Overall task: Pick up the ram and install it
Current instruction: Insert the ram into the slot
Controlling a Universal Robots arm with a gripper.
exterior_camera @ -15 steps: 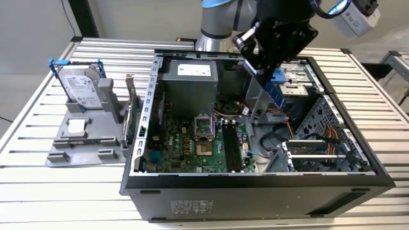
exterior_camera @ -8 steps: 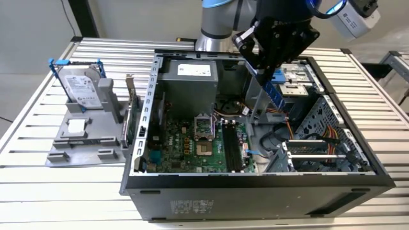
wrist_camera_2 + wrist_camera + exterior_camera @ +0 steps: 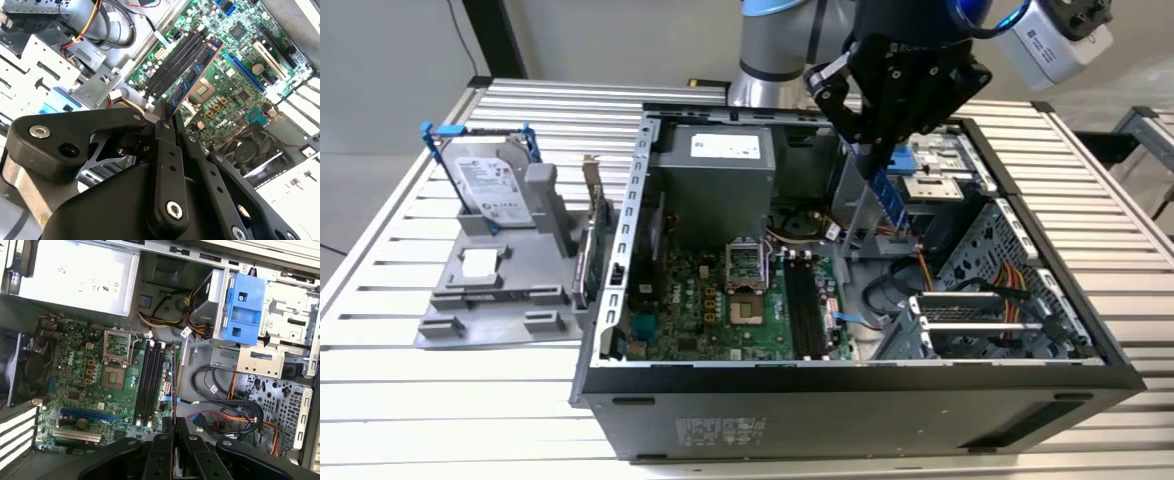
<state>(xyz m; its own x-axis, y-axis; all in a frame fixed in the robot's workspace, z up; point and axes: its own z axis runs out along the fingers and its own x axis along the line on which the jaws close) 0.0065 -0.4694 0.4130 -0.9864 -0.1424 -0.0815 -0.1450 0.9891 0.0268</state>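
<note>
My fingers (image 3: 169, 114) are shut tight on the ram (image 3: 195, 75). I hold it by one end, so the picking-up part is done.

In the exterior view, the ram (image 3: 891, 195) hangs down from my gripper (image 3: 865, 140) over the open computer case (image 3: 854, 375). It is up in the air and not touching the board. The long black slots (image 3: 150, 382) are all empty. In the first wrist view I see the ram (image 3: 173, 385) from its thin edge, and it lines up just beside those slots. It is not in one, so the putting-in part is left to do.

There is some writing around. The grey power box has a white label (image 3: 724, 146) with small print on it. The hard drive (image 3: 494, 190) standing outside the case, on the exterior view's left, has a white sticker with print too. The green board (image 3: 80, 390) has tiny white marks. I won't spell any of these out.
</note>
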